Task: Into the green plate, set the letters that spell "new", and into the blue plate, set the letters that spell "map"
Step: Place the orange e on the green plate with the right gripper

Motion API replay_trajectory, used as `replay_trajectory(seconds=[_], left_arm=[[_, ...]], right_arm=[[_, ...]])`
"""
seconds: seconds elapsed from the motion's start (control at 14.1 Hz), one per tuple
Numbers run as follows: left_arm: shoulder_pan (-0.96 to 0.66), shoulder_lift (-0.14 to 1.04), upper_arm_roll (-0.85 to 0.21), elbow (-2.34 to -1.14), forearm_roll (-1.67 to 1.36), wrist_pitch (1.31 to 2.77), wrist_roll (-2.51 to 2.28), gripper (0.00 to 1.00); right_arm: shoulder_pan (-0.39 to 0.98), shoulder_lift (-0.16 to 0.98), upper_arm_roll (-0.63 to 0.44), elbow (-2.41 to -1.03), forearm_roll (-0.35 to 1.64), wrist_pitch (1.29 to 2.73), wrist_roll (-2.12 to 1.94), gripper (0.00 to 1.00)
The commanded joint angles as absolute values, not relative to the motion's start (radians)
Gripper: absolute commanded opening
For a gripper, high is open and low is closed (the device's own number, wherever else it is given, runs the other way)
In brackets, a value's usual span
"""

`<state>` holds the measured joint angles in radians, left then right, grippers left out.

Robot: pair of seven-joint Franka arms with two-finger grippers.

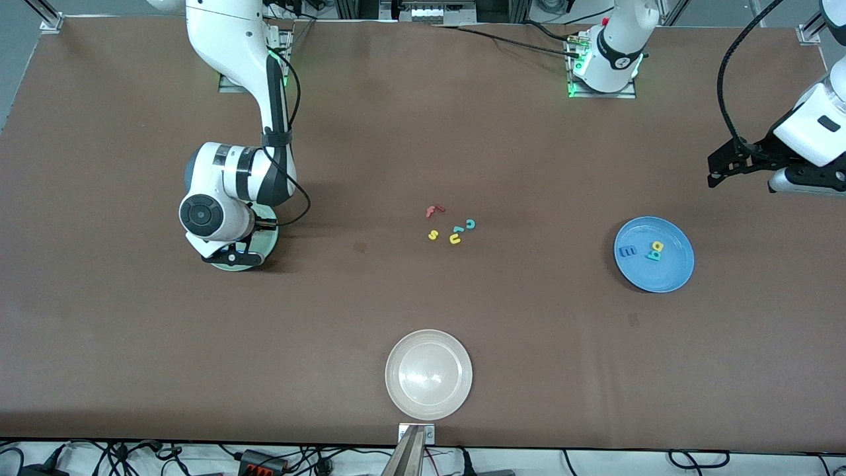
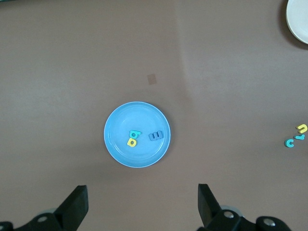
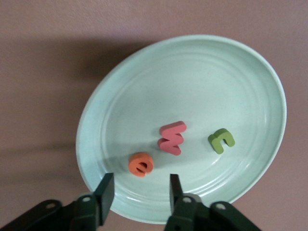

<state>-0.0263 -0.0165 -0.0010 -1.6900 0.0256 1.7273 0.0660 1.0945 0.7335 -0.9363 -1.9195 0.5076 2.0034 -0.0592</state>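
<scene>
The green plate holds the orange e, the pinkish-red w and the green n. My right gripper hangs low over that plate, open, with nothing between its fingers; the e lies just off its fingertips. The blue plate holds the blue m, the yellow a and the teal p. My left gripper waits open and empty over bare table toward the left arm's end, off the blue plate.
Loose letters lie mid-table: a red f, a yellow s, a teal c and a yellow u. A whitish-beige plate sits near the front edge.
</scene>
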Motion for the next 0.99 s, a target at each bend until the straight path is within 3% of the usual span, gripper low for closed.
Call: replay_trajectory(seconds=[0.0, 0.14, 0.43, 0.92], left_arm=[[-0.029, -0.012, 0.005, -1.672, 0.005, 1.72, 0.083, 1.0], [-0.029, -0.012, 0.005, -1.672, 0.005, 1.72, 0.083, 1.0], [-0.031, -0.012, 0.005, -1.672, 0.005, 1.72, 0.083, 1.0], [-0.031, -0.012, 0.005, -1.672, 0.005, 1.72, 0.083, 1.0]], right_arm=[[1.115, 0.719, -0.989, -1.898, 0.526, 1.997, -0.084, 1.0], [1.124, 0.698, -1.015, -1.878, 0.526, 1.982, -0.083, 1.0], [1.092, 0.693, -1.058, -1.717, 0.528, 1.795, -0.078, 1.0], [1.063, 0.695, -1.058, -1.638, 0.528, 1.779, -0.075, 1.0]])
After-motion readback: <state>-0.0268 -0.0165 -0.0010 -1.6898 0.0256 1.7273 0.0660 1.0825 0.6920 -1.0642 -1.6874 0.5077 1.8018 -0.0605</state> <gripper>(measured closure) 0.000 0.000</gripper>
